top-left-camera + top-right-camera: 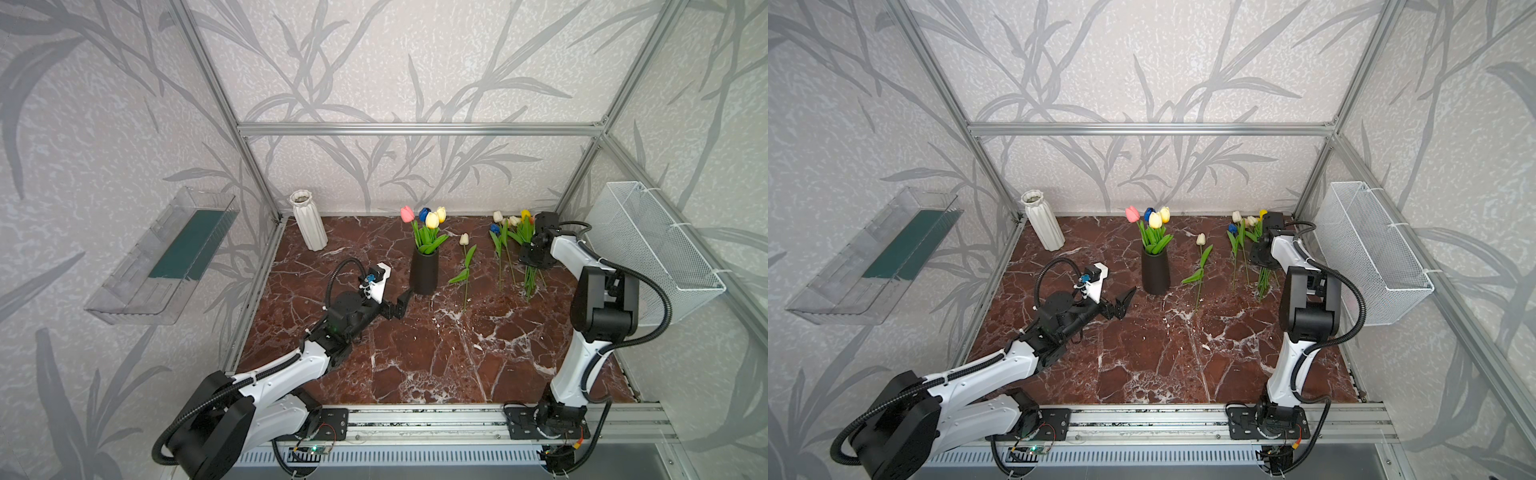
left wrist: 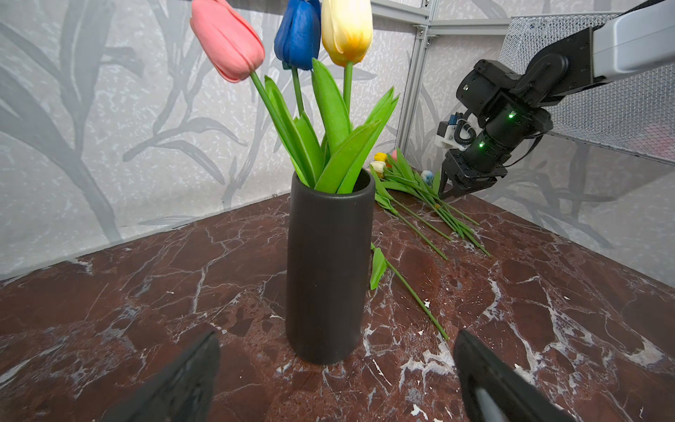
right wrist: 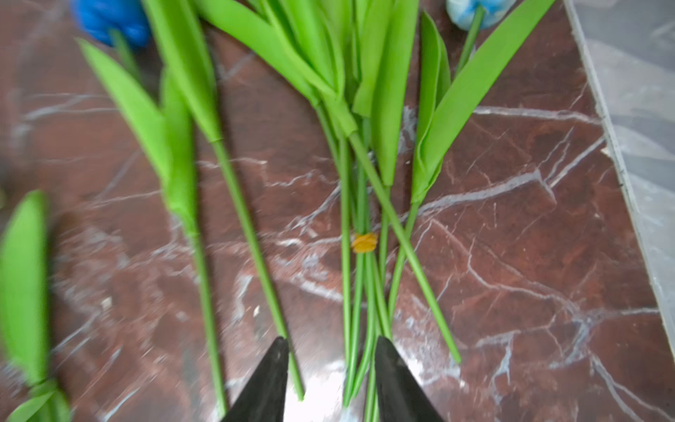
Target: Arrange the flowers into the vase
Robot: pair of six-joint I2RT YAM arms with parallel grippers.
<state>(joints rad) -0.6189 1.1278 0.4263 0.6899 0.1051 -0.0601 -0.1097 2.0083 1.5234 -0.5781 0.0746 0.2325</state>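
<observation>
left gripper (image 2: 336,338) released, facing black vase (image 2: 328,263) | right gripper (image 3: 332,350) parted, nothing grasped, over loose flowers (image 3: 387,109) right of black vase

The tabletop (image 1: 415,357) is red-brown marble with white veins. The flowers (image 1: 432,220) in the black vase (image 1: 424,272) have pink, dark blue and cream-yellow heads over bright green leaves. The loose flowers (image 1: 505,241) have white, cream, yellow and blue heads and green stems, a few bound by an orange band (image 3: 364,243). The ribbed vase (image 1: 308,224) is white. The walls (image 1: 415,62) are pale grey, patterned with darker grey leaves. The wire basket (image 1: 648,249) is white; the left tool (image 1: 400,305) and right tool (image 3: 331,345) are black.
</observation>
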